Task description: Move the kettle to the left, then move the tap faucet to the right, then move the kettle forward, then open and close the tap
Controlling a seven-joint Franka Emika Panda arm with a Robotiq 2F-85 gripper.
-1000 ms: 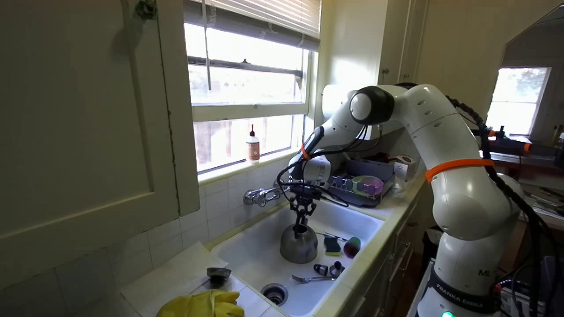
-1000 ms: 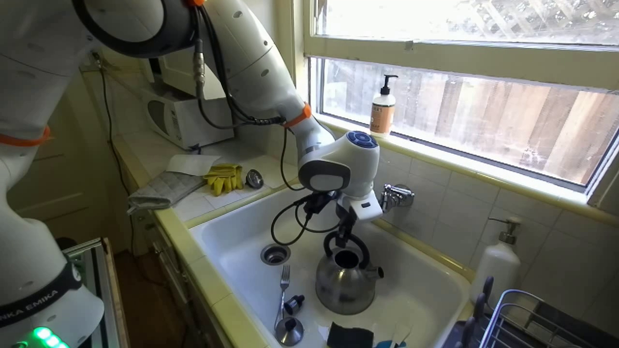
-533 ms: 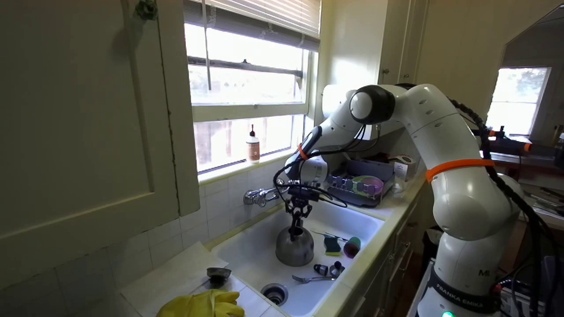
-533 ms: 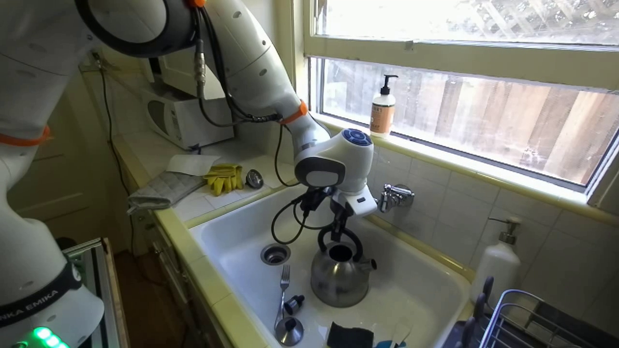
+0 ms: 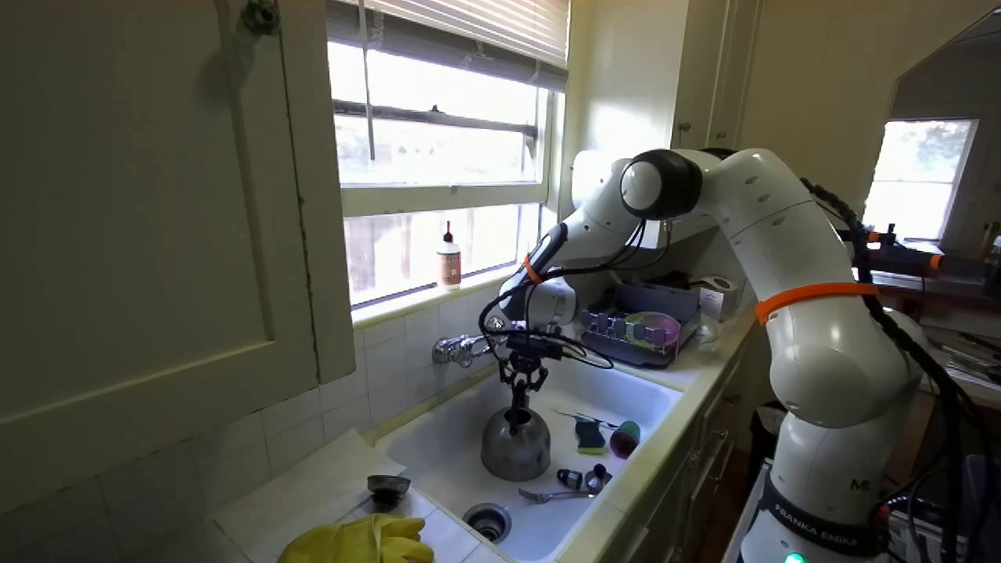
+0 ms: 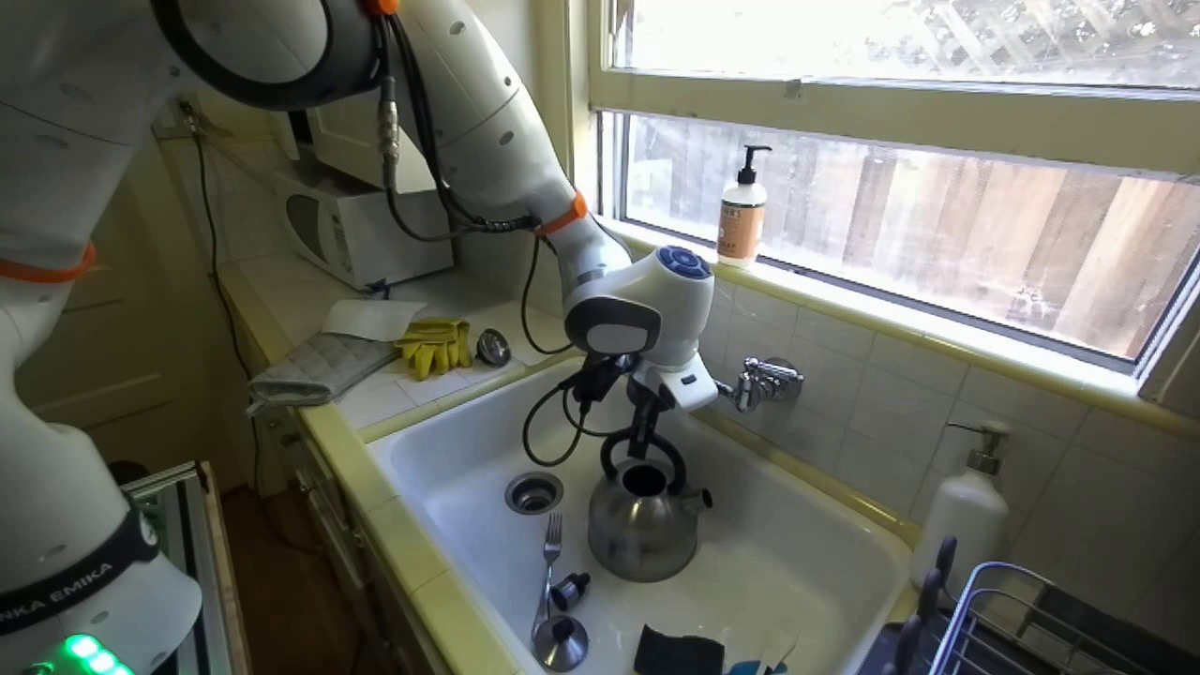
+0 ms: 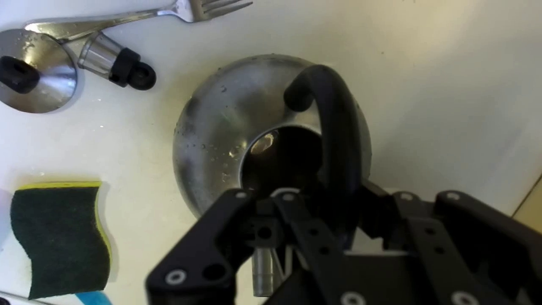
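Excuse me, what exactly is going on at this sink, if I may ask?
A robot arm has its tool closed on the dark handle of the kettle, in the white sink. Over the last second the kettle has shifted with the tool toward the drain; whether it touches the bottom I can't tell. The wall-mounted tap faucet is not in the tool's grasp. A fork and a sponge lie nearby.

The rounded kettle (image 6: 642, 542) of grey metal was upright in the white sink (image 6: 797, 553). Its dark handle (image 7: 341, 135) made an arch above the open round mouth (image 7: 281, 159), and a short spout (image 6: 699, 502) stuck out from its side. The chrome tap faucet (image 6: 772, 379) was fixed on the tiled wall (image 6: 844, 422), partly hidden.
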